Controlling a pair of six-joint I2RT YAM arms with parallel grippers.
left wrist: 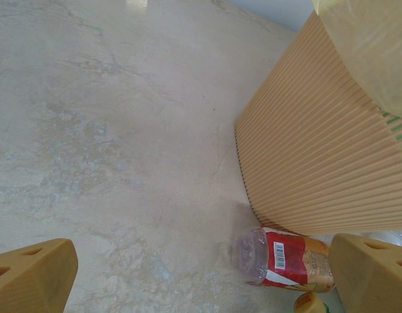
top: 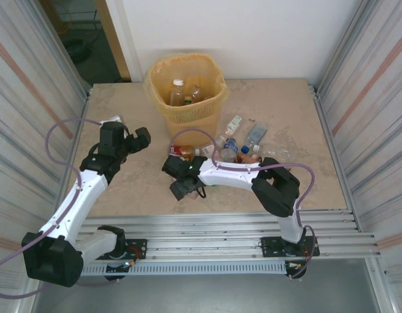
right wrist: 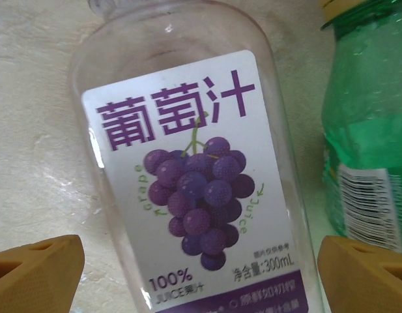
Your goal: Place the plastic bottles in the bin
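Right gripper (right wrist: 199, 277) spread open astride clear grape-juice bottle (right wrist: 187, 163) lying on table (right wrist: 31, 98), nothing clenched yet, green bottle (right wrist: 370, 117) just beside. Centre over label, close squarely, avoid nudging green bottle. Left gripper (left wrist: 204, 280) released too, near bin (top: 187, 117) at far centre; several bottles (top: 181, 91) already inside, more bottles (top: 240, 147) scattered to its right.

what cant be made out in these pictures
Right wrist: the grape juice bottle loses cap and base to frame edges; the green bottle is cut by the right edge.
Left wrist: top of the bin runs off frame.
Top external: bottles in the bin are too small to count.
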